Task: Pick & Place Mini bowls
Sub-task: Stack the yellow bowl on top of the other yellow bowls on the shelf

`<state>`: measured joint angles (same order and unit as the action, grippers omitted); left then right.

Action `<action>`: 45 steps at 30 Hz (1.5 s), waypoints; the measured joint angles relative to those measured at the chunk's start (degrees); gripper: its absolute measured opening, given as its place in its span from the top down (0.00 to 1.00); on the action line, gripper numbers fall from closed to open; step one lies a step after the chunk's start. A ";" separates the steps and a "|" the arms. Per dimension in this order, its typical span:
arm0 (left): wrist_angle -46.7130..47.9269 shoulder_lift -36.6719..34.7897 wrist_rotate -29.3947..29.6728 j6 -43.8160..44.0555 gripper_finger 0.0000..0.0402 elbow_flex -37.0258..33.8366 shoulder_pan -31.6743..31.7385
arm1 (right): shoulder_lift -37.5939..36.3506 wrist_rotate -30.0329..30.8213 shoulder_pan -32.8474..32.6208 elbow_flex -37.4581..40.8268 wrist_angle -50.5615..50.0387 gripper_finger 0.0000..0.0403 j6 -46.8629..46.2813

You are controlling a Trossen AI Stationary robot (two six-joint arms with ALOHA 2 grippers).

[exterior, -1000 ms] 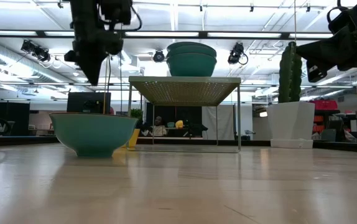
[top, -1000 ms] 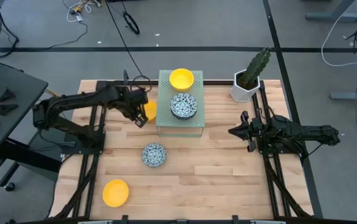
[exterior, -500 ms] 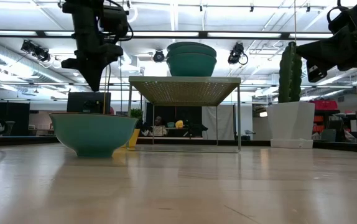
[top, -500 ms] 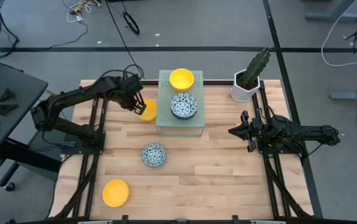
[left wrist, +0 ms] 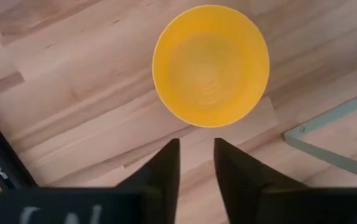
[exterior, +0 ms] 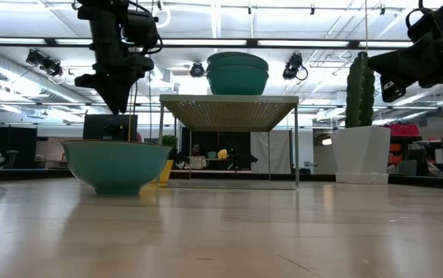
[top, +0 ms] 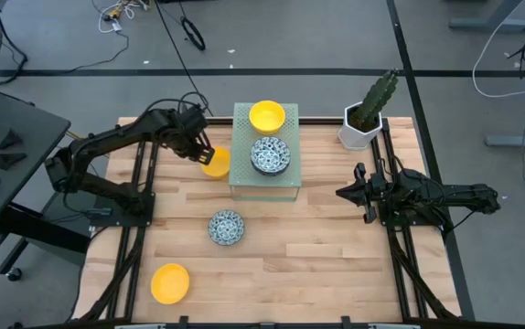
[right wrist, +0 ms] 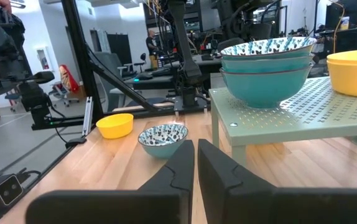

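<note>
A yellow mini bowl [top: 215, 164] [left wrist: 211, 65] stands on its base on the wooden table, just left of the green stand [top: 264, 187]. My left gripper [top: 200, 149] [left wrist: 195, 168] hovers open just beside its rim, touching nothing. On the stand sit another yellow bowl [top: 267, 116] and a stack of blue-patterned bowls [top: 269, 155] [right wrist: 265, 65]. A patterned bowl [top: 227, 227] and a yellow bowl [top: 169, 282] rest on the table nearer the front. My right gripper [top: 345, 193] [right wrist: 195, 158] waits shut, raised above the table's right side.
A white pot with a cactus [top: 365, 117] stands at the far right corner. Dark arm frames [top: 139, 228] run along both sides of the table. Bare wood lies between the stand and the right arm, and along the near edge.
My left gripper has begun to open close to the yellow bowl. The bowl, partly covered by the gripper a second ago, is still partly hidden and stays where it was beside the stand.
</note>
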<state>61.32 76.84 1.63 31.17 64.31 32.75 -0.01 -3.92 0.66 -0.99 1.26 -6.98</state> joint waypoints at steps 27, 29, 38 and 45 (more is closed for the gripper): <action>-3.75 15.88 -0.39 11.98 0.58 0.09 4.02 | 0.00 0.01 0.01 0.00 0.00 0.93 0.02; -4.66 16.62 -0.81 11.96 0.58 0.09 4.60 | 0.00 0.00 -0.01 0.00 0.00 0.93 0.00; -6.58 20.19 -2.92 10.63 0.58 0.09 6.03 | 0.00 0.00 -0.01 0.00 0.00 0.93 0.02; -6.79 21.86 -2.04 10.10 0.58 -0.16 6.65 | 0.00 0.02 -0.01 0.00 0.00 0.93 0.00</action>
<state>54.53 98.70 -0.41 41.27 64.16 39.41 -0.01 -3.90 0.65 -0.99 1.26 -6.98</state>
